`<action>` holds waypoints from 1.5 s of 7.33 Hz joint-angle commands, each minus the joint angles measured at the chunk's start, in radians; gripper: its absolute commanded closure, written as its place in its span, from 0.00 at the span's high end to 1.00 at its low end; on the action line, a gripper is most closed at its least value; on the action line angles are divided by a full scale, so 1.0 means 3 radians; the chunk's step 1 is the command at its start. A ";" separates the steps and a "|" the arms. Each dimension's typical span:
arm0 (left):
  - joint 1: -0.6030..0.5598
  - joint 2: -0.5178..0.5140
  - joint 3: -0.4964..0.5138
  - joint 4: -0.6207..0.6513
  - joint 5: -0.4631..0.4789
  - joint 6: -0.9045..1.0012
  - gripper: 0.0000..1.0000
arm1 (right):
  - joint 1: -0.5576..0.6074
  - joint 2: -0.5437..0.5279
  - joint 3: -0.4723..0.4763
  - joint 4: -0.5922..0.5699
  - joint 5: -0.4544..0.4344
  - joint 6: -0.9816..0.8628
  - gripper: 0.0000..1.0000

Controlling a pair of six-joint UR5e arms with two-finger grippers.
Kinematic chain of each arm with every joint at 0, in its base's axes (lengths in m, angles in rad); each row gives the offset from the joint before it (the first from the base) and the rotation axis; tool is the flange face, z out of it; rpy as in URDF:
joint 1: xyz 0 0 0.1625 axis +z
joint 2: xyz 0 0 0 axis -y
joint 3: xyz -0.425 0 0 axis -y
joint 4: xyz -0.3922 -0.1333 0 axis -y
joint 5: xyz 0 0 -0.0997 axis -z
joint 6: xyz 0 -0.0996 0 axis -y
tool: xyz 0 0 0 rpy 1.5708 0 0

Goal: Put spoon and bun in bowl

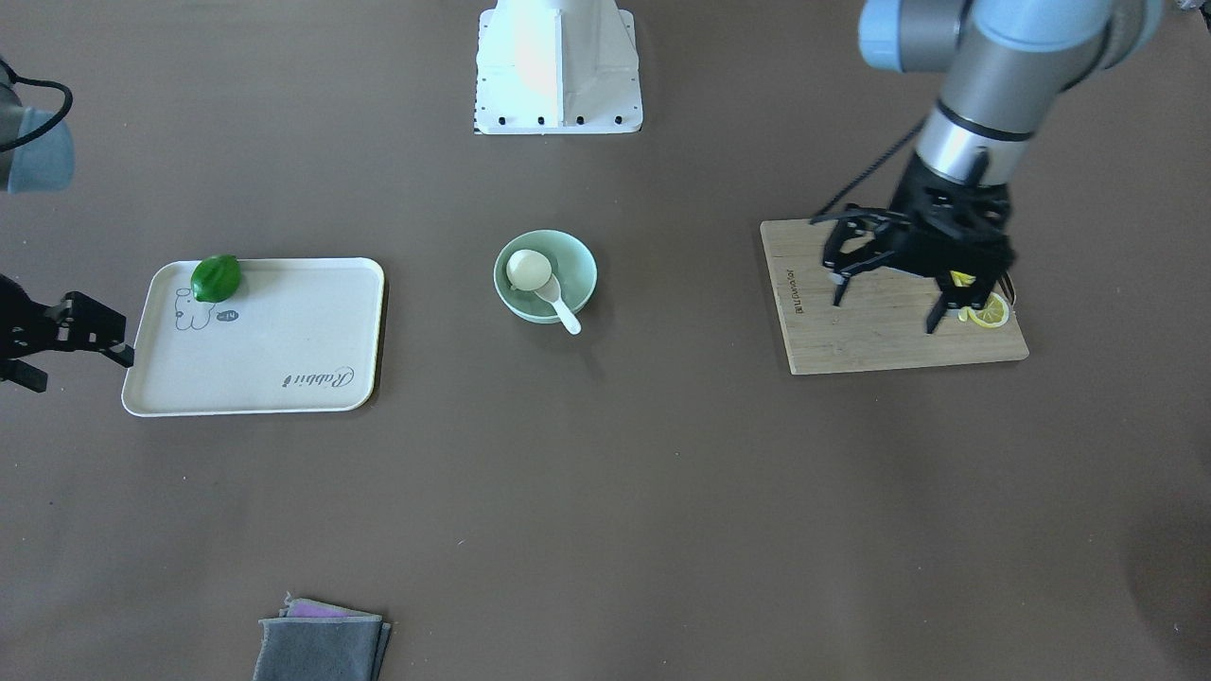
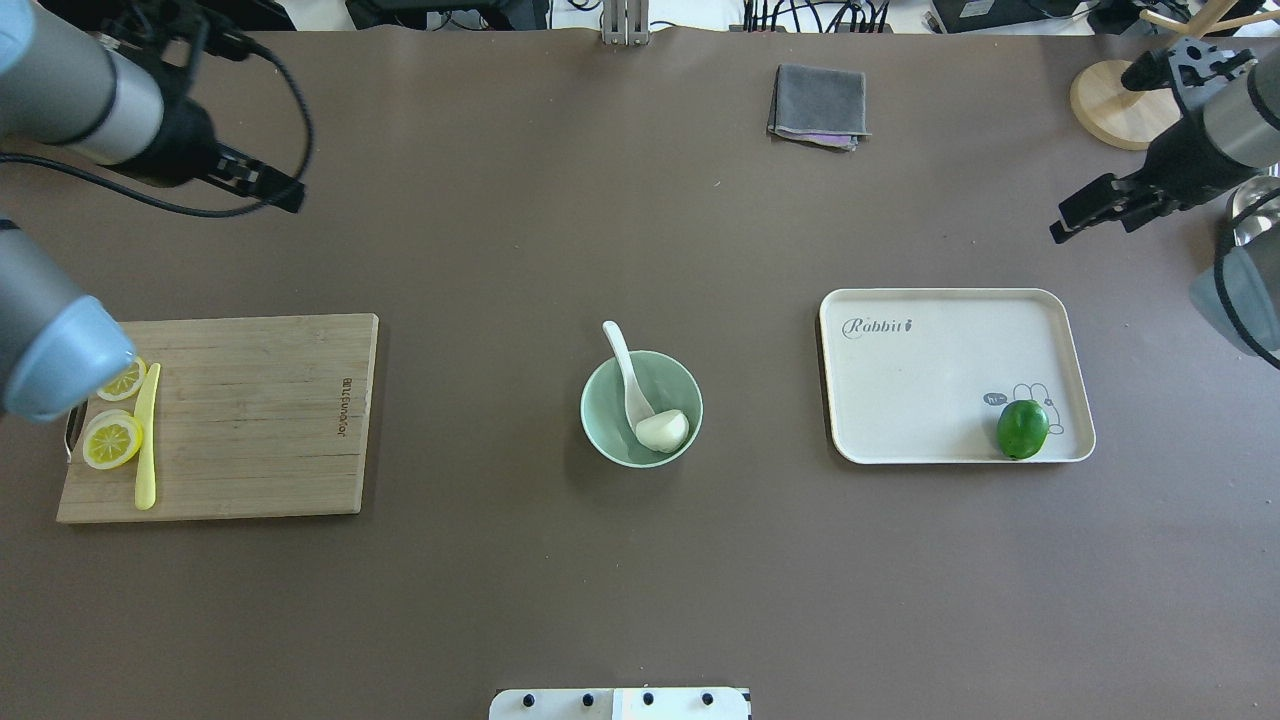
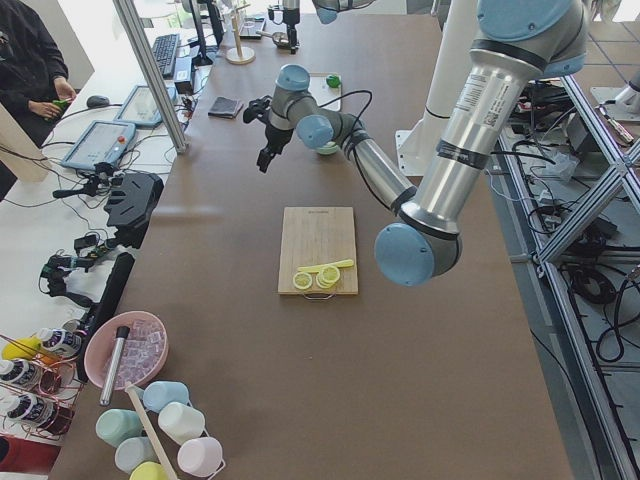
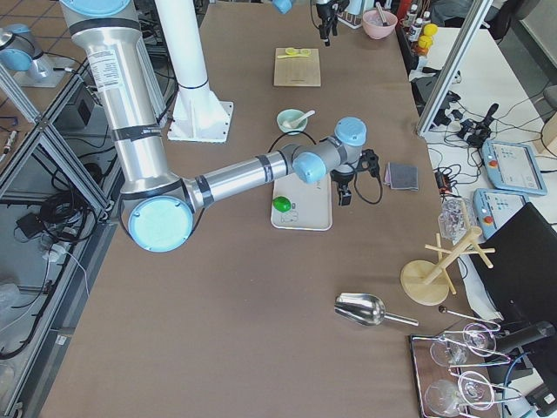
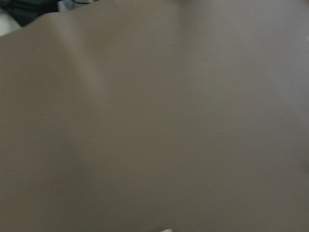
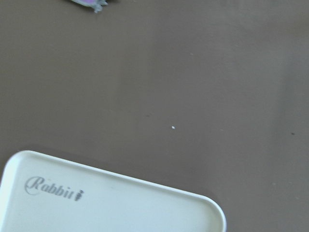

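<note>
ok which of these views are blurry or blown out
Left wrist view: blurred, only soft brown table. Front-facing view: sharp, but the white robot base is blown out. Right wrist view: crisp enough to read the tray lettering. Overhead view: clear, even light.

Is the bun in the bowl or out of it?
In. The bun rests inside the bowl, beside the scoop of the spoon.

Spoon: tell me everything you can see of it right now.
The spoon is a small, glossy white soup spoon, ceramic by its look, with a short thick handle. It lies tilted in the mint-green bowl: scoop down inside, handle resting on the rim and sticking out over the table. The white bun sits against its scoop. Nothing else touches it.
</note>
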 commanded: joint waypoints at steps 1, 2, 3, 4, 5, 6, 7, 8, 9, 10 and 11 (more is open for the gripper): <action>-0.1004 0.0451 0.0291 -0.0033 -0.0747 0.0604 0.98 | 0.0458 -0.0423 -0.0018 -0.0006 0.0152 -0.0600 1.00; -0.1352 0.0680 0.0332 -0.0079 -0.0993 0.0794 0.98 | 0.0597 -0.0587 -0.0028 -0.0016 0.0183 -0.0805 1.00; -0.1573 0.0900 0.0363 -0.0160 -0.1006 0.1282 0.98 | 0.0704 -0.0680 -0.0054 -0.0016 0.0148 -0.0944 1.00; -0.1646 0.1034 0.0348 -0.0161 -0.0976 0.1428 0.98 | 0.0776 -0.0726 -0.0094 -0.0021 0.0057 -0.1122 1.00; -0.1692 0.1228 0.0368 -0.0166 -0.0981 0.1440 0.98 | 0.0807 -0.0732 -0.0100 -0.0097 -0.0096 -0.1165 1.00; -0.1738 0.1270 0.0419 -0.0151 -0.0986 0.1440 0.98 | 0.0873 -0.0747 -0.0130 -0.0336 -0.0163 -0.1256 1.00; -0.1749 0.1271 0.0485 -0.0140 -0.0981 0.1410 0.98 | 0.0980 -0.0767 -0.0126 -0.0531 -0.0164 -0.1318 1.00; -0.1749 0.1271 0.0547 -0.0130 -0.0981 0.1394 0.98 | 0.1062 -0.0793 -0.0141 -0.0588 -0.0174 -0.1324 1.00; -0.1754 0.1271 0.0583 -0.0130 -0.0981 0.1394 0.98 | 0.1124 -0.0803 -0.0105 -0.0710 -0.0174 -0.1324 1.00; -0.1754 0.1266 0.0614 -0.0130 -0.0976 0.1394 0.98 | 0.1145 -0.0773 0.0001 -0.0924 -0.0174 -0.1324 1.00; -0.1759 0.1266 0.0614 -0.0130 -0.0975 0.1394 0.98 | 0.1135 -0.0768 0.0225 -0.1250 -0.0235 -0.1324 1.00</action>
